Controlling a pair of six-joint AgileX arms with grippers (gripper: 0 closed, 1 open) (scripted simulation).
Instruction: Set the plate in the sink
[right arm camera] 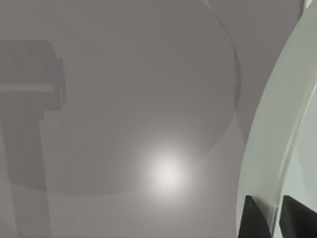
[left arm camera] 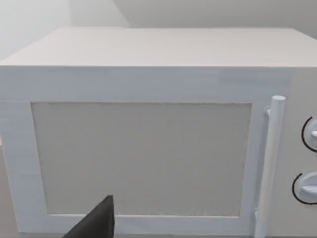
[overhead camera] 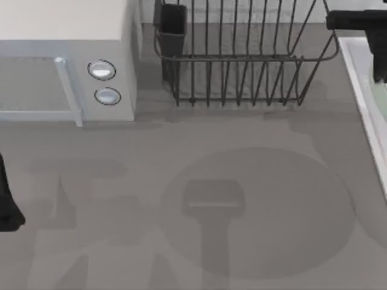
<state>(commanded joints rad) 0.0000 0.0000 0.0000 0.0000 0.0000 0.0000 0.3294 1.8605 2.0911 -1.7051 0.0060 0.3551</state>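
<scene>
My right gripper [right arm camera: 275, 219] is shut on the rim of the pale mint-green plate [right arm camera: 270, 134], one dark finger on each side of the edge. From above, that gripper [overhead camera: 379, 75] hangs at the far right over the sink [overhead camera: 357, 66], whose pale raised rim runs along the table's right edge. A sliver of the plate [overhead camera: 381, 103] shows pale green just inside that rim. The plate's round shadow lies on the table's middle. My left gripper [overhead camera: 7, 208] stays parked at the left edge, facing the microwave.
A white microwave [overhead camera: 66, 66] with two knobs stands at the back left, its door [left arm camera: 143, 158] shut. A dark wire dish rack [overhead camera: 242, 60] holding a dark cup [overhead camera: 172, 27] stands at the back middle, just left of the sink.
</scene>
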